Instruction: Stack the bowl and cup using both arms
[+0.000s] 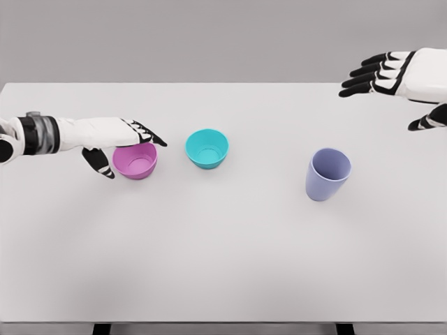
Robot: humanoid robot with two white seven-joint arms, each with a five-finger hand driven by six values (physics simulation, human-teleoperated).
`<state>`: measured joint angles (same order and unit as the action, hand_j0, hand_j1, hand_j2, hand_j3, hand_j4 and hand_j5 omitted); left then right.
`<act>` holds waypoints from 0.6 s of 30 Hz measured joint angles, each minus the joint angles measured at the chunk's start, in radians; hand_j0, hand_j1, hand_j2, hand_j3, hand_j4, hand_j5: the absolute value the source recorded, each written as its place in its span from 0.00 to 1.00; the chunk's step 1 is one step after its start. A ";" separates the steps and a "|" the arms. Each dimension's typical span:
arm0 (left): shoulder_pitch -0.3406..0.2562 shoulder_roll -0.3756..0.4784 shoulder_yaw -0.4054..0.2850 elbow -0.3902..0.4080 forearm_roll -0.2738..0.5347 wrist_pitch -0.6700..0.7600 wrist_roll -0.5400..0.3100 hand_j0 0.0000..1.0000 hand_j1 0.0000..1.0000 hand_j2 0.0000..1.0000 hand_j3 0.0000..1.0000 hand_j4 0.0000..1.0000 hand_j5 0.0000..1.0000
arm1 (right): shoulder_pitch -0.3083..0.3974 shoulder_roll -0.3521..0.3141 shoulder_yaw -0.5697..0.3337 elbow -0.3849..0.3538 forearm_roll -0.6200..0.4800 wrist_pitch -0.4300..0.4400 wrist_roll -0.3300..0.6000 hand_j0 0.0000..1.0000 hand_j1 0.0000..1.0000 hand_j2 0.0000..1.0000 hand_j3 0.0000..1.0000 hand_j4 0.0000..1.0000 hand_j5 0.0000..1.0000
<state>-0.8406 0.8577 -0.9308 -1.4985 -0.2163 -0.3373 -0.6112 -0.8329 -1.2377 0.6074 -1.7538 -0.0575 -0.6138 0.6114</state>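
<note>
1. Head view: the left hand (115,143) reaches in from the left edge over the white table (223,265), palm down, its arm running roughly level across the picture.
2. Its black-tipped fingers (150,134) stretch out over the far rim of the pink bowl (135,162), while the thumb (98,162) hangs down just to the outer side of that bowl. The hand is loosely spread around the bowl's top; whether it touches or grips the rim cannot be told, and the bowl sits flat on the table.
3. Just past the left hand's fingertips, toward the middle of the table, stands the teal bowl (207,148), upright, close to the pink bowl but apart from it.
4. The right hand (401,75) is at the upper right corner, above the table's far edge, with the fingers extended and slightly fanned toward the centre and the thumb dropped below them. It holds nothing.
5. The lavender cup (327,174) stands below and inward of the right hand, well apart from it, open end up and appearing to tilt slightly.
6. The cup is well apart from both bowls, on the right hand's side of the table.
</note>
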 measured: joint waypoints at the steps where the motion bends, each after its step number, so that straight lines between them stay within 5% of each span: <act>1: 0.000 -0.003 -0.002 0.005 -0.003 0.000 0.000 1.00 1.00 1.00 1.00 1.00 1.00 | 0.002 -0.001 -0.002 0.000 0.000 0.000 0.000 1.00 1.00 1.00 1.00 1.00 1.00; 18: 0.002 -0.042 -0.006 0.057 -0.016 -0.003 0.000 1.00 1.00 1.00 1.00 1.00 1.00 | 0.018 -0.029 -0.003 0.000 -0.001 0.000 0.000 1.00 1.00 1.00 1.00 1.00 1.00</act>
<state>-0.8391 0.8154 -0.9369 -1.4411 -0.2328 -0.3406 -0.6112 -0.8145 -1.2671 0.6041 -1.7534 -0.0590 -0.6139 0.6114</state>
